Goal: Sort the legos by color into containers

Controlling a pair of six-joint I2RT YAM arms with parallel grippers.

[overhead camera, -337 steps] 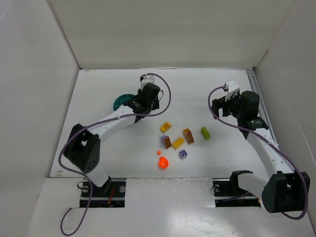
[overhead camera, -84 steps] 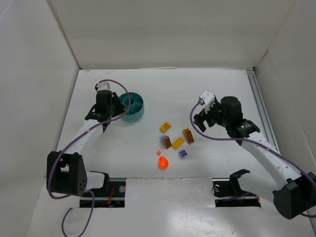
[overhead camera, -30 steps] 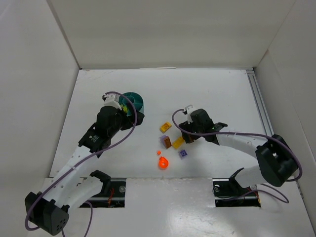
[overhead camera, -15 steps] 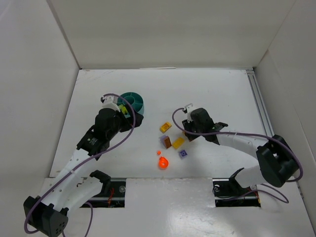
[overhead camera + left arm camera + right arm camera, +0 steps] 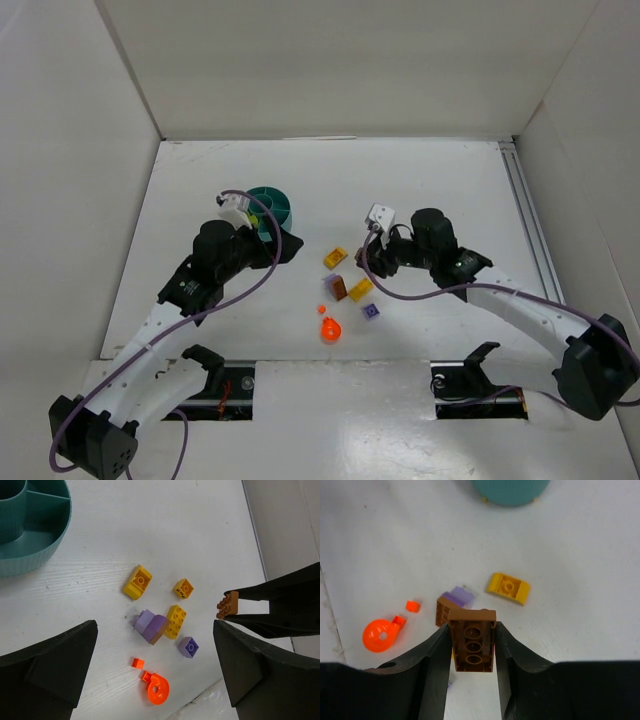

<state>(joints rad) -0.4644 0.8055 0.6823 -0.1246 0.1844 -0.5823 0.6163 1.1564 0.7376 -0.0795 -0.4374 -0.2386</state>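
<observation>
My right gripper (image 5: 472, 647) is shut on a brown lego (image 5: 472, 640), held above the table with its hollow underside facing the wrist camera. The same lego (image 5: 228, 604) shows between the black fingers at the right of the left wrist view. My left gripper (image 5: 154, 625) hangs open over the loose legos: three yellow ones (image 5: 137, 582) (image 5: 175, 621), a purple-and-brown pair (image 5: 152, 626), a small purple one (image 5: 188, 647) and an orange round piece (image 5: 157, 691). In the top view the right gripper (image 5: 372, 258) is just right of the pile and the left gripper (image 5: 285, 245) just left of it. The teal dish (image 5: 268, 205) stands behind the left gripper.
White walls close in the table on the left, back and right. A metal rail (image 5: 528, 215) runs along the right edge. A tiny orange bit (image 5: 136, 663) lies beside the round orange piece. The dish's ribbed wall (image 5: 30, 555) fills the upper left of the left wrist view.
My right gripper has closed on the brown lego and lifted it off the table, its wrist swinging in to the left. The left gripper has opened wide and risen.
</observation>
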